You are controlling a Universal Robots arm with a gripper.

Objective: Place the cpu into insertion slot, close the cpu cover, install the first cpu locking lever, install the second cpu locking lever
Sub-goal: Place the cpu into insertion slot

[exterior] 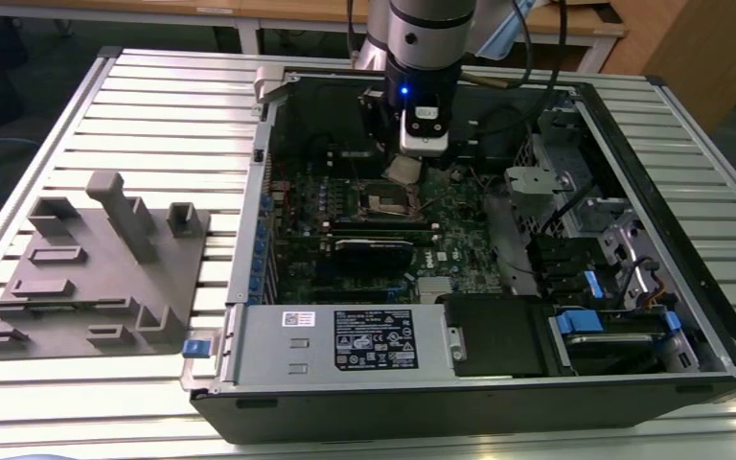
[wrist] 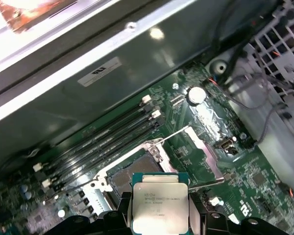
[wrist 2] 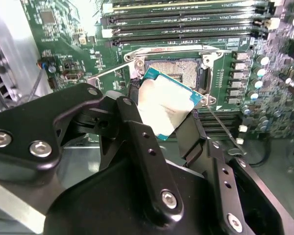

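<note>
Fingers (wrist 2: 188, 134) grip the tilted cpu (wrist 2: 166, 105) above the open insertion slot (wrist 2: 174, 68); it likely needs levelling and squaring to the rim

Print on the cpu (wrist: 159, 203) and power-supply label (exterior: 375, 338) is illegible.

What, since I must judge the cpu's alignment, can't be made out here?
- cpu underside: faces away in both wrist views.
- Part of the insertion slot: second wrist view, behind the cpu.
- Its contacts: exterior view, too small.
</note>
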